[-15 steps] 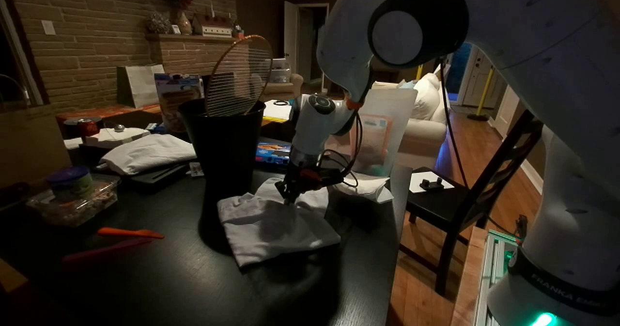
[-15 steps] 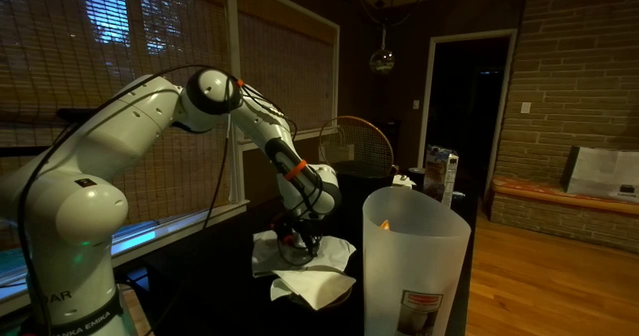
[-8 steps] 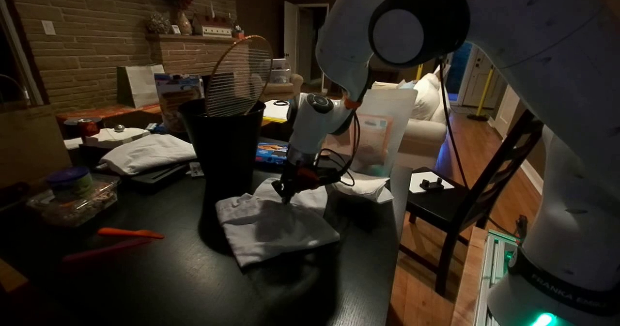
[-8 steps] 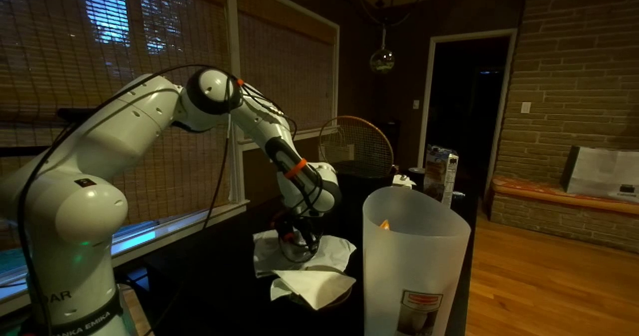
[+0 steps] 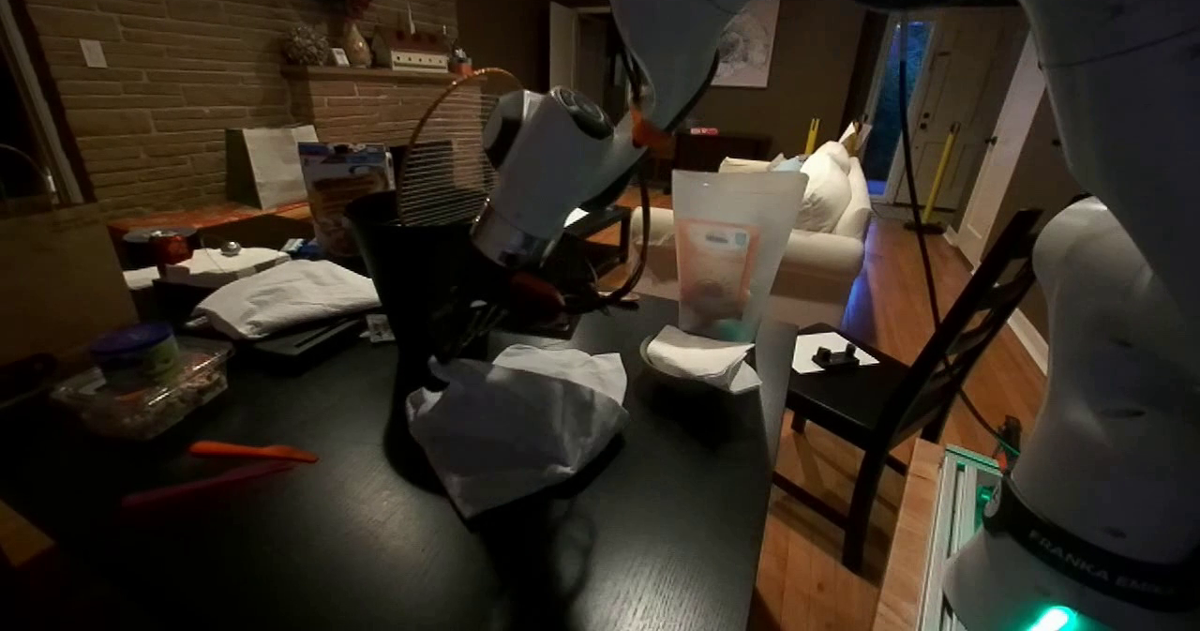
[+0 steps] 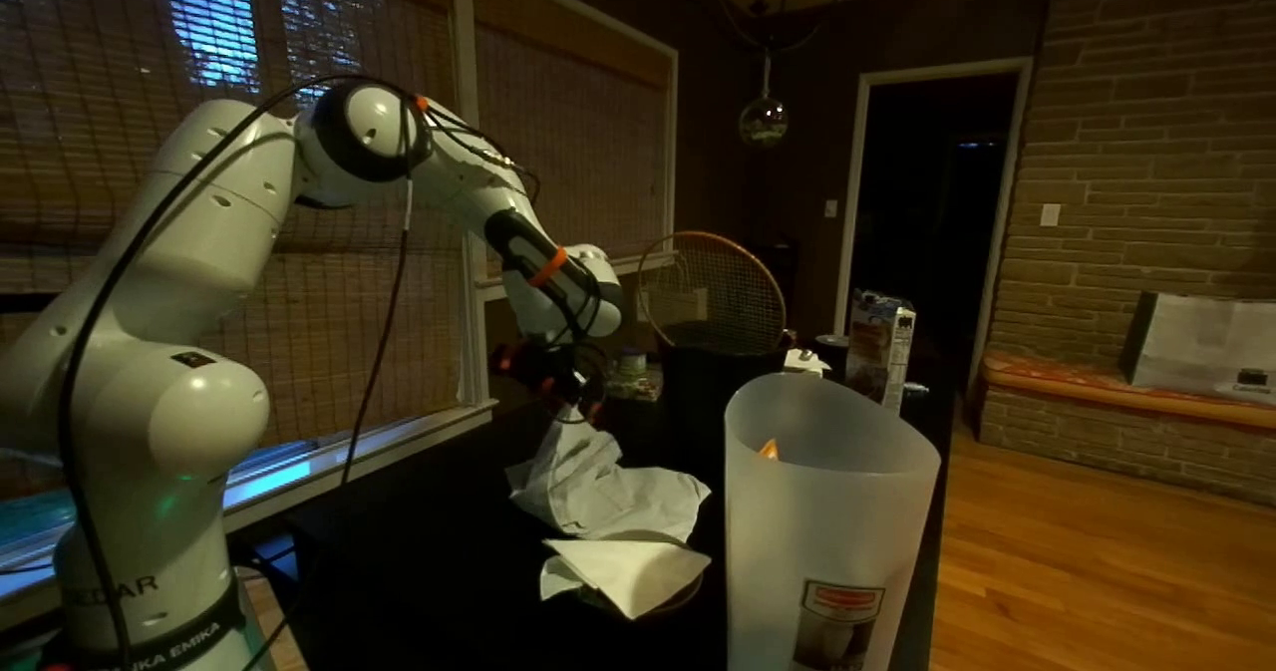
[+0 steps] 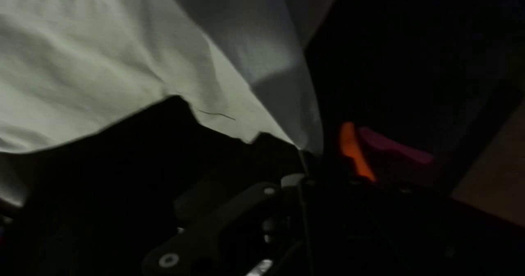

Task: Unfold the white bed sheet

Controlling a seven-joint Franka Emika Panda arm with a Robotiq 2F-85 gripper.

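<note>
The white bed sheet (image 5: pixel 525 415) lies crumpled on the dark table, with one corner pulled up off the surface. In an exterior view that raised part of the sheet (image 6: pixel 578 452) climbs to a peak beneath my gripper (image 6: pixel 578 407). The fabric (image 7: pixel 262 54) also fills the upper left of the wrist view, narrowing to a point at my gripper (image 7: pixel 307 165), which is shut on it. Dark fingers make the exact pinch hard to see. Much of the sheet still rests on the table in loose folds.
A black bin (image 5: pixel 375 275) holding a racket (image 6: pixel 713 292) stands close beside the arm. A folded napkin (image 6: pixel 638 571) and a tall translucent bin (image 6: pixel 832 521) are near the sheet. An orange utensil (image 5: pixel 253 450) and a plastic container (image 5: pixel 141 401) lie on the table.
My gripper has risen from the table and moved towards the black bin's side, lifting part of the sheet with it. The sheet's flat surface has become a raised fold.
</note>
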